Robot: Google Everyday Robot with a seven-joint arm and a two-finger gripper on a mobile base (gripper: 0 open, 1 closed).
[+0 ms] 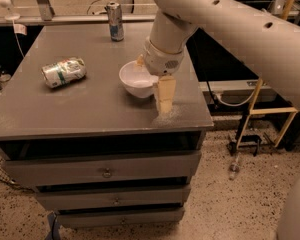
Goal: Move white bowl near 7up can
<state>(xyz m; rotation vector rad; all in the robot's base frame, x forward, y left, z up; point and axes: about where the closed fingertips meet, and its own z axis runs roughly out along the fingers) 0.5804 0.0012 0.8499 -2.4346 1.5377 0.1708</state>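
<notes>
The white bowl (134, 80) stands upright on the grey cabinet top (90, 109), right of the middle. My gripper (152, 79) is down over the bowl's right side and is open. One beige finger (165, 96) reaches the top just in front and to the right of the bowl; the other shows at the bowl's far rim (139, 60). The 7up can (64, 72), green and white and dented, lies on its side at the left of the top, well apart from the bowl.
A slim blue and silver can (114, 21) stands upright at the back edge. The cabinet's right edge (202, 99) is close to the gripper. A rail and cables run behind and to the right. Drawers (106, 171) sit below the top.
</notes>
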